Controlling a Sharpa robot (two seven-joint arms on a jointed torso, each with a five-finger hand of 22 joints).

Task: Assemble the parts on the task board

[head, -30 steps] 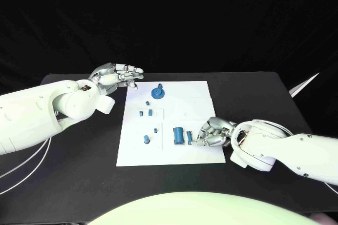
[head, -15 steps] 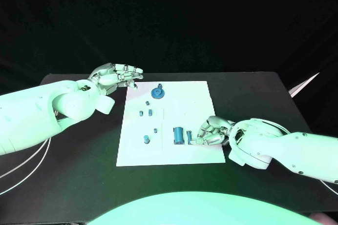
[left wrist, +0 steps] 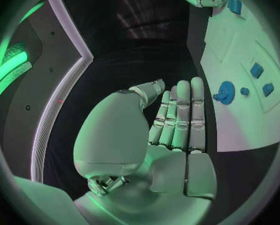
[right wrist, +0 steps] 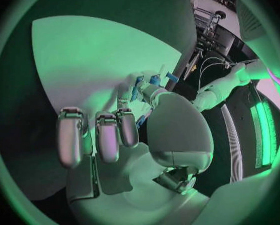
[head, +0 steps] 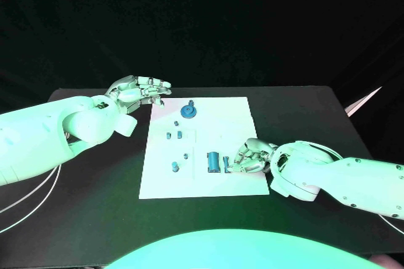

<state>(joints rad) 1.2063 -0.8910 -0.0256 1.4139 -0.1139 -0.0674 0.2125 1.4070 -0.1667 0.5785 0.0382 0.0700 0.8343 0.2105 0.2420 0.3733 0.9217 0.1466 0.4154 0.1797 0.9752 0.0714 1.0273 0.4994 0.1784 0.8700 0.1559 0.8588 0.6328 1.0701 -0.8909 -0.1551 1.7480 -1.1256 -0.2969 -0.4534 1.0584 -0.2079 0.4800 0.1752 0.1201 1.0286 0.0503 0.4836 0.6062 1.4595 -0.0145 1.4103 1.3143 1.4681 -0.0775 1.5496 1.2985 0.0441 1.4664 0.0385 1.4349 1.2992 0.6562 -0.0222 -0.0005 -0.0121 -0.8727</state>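
I see the white task board point(head: 227, 114) lying in the middle of the black desk point(head: 312, 114). My right hand point(head: 248, 157) hovers over the board's near right part, fingers point(head: 238, 166) curled down just beside a blue rectangular part point(head: 213, 161); I cannot tell whether they pinch anything. My left hand point(head: 140, 90) hovers at the board's far left corner, fingers point(left wrist: 180, 114) held straight and together, holding nothing. A round blue part point(head: 190, 111) sits near the board's far edge, with smaller blue parts point(head: 174, 133) along its left side.
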